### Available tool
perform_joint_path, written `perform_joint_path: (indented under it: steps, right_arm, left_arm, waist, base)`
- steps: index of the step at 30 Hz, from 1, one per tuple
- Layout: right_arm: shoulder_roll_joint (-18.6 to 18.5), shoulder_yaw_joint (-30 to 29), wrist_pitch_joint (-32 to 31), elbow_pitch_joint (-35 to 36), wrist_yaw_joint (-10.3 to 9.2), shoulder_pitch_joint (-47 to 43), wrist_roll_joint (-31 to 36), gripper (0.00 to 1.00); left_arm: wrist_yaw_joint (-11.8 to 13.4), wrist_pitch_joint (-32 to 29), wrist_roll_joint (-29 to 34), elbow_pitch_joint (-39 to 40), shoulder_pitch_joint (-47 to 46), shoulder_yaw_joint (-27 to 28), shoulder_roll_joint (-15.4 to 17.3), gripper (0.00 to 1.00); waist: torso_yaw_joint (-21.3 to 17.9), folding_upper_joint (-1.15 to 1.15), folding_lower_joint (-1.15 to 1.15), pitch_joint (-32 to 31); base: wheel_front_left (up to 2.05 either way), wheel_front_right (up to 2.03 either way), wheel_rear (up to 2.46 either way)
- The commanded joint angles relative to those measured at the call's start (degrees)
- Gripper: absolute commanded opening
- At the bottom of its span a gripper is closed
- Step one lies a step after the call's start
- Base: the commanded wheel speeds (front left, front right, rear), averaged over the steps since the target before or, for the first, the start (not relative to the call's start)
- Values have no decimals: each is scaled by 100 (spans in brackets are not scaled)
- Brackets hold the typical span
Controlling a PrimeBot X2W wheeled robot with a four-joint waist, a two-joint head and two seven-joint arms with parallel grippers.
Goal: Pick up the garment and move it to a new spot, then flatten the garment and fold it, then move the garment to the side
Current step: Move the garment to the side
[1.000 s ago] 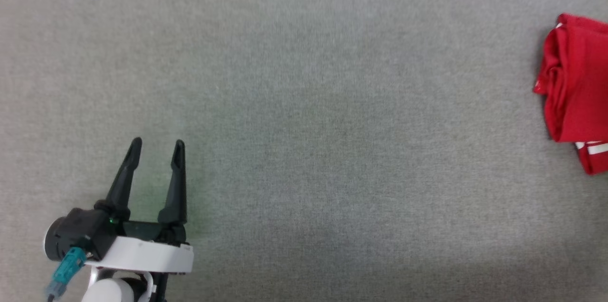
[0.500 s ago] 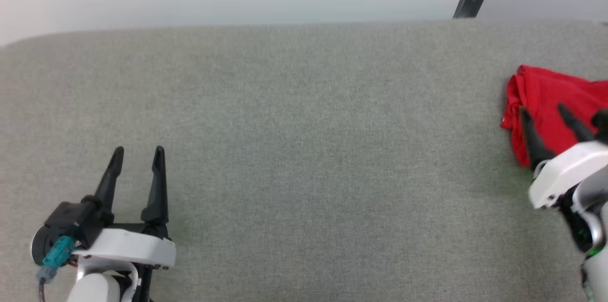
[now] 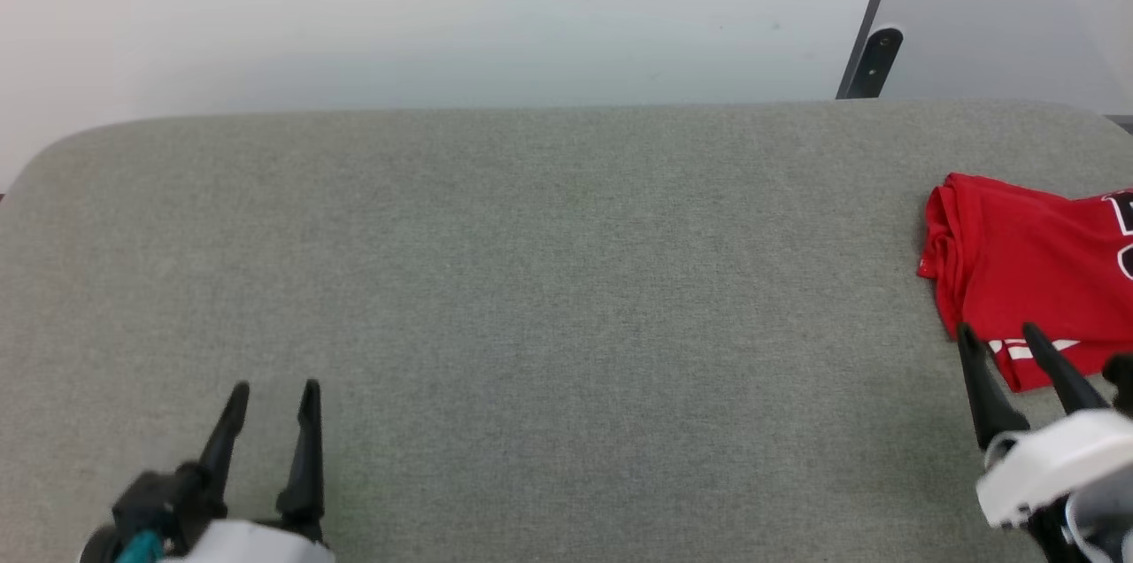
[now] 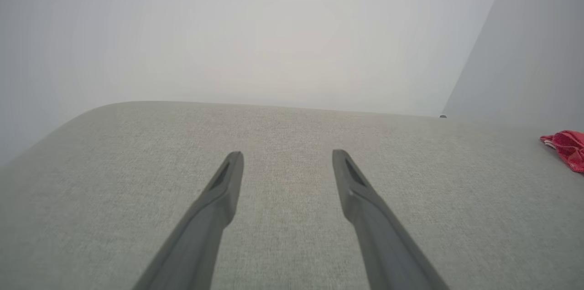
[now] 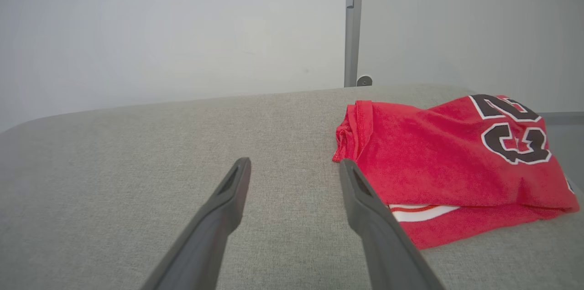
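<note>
- The left gripper (image 3: pixel 275 386) hovers near the front left corner of the tabletop (image 3: pixel 566 280), its jaws spread wide with nothing between them.
- The middle of the grey cloth-covered tabletop is bare.
- The garment (image 3: pixel 1027 271) lies in a loose folded bundle at the right edge, nearer the far right corner. The "23" faces up and white stripe trim peeks out between the layers on the near side.
- It looks soft, light and limp. It would likely sag and unfold if lifted by one layer, and the cloth cover may drag on it.
- The bunched hem along its left side seems the best hold, pinching several layers at once.
- The right gripper (image 3: pixel 998 330) is at the garment's near left corner, jaws wide apart and holding nothing. Whether a finger touches the cloth, I cannot tell.
</note>
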State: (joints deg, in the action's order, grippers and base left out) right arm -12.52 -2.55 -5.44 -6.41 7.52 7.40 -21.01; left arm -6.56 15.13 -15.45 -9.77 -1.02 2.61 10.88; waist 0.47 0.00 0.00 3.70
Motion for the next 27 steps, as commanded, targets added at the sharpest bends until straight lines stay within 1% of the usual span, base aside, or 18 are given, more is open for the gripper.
perform_joint_path:
  steps: [1, 7, 12, 21, 27]
  right_arm:
    - [26, -57, -25, 138, -7, -180, -6, 100]
    - [184, -316, -212, 799, -7, -865, 44, 100]
    - [287, -405, -357, 1119, -7, -1123, 93, 100]
    - [319, -372, -501, 1258, -7, -1166, 128, 100]
    - [345, -377, -479, 1278, -7, -1198, 126, 100]
  left_arm:
    - [2, -3, 16, 43, 129, 14, -36, 100]
    - [85, -3, -38, 382, 714, 119, -141, 100]
    - [147, -5, -44, 676, 1033, 160, -181, 100]
    - [203, -90, -39, 869, 1096, 91, -155, 100]
    - [232, -117, -46, 939, 1112, 47, -147, 100]
  waist:
    - [27, 0, 0, -25]
    - [30, 0, 0, -53]
    - [53, 0, 0, -53]
    - [99, 0, 0, -75]
    - [98, 0, 0, -66]
  base:
    - [0, 0, 0]
    - [0, 0, 0]
    - [0, 0, 0]
    - [0, 0, 0]
    - [0, 0, 0]
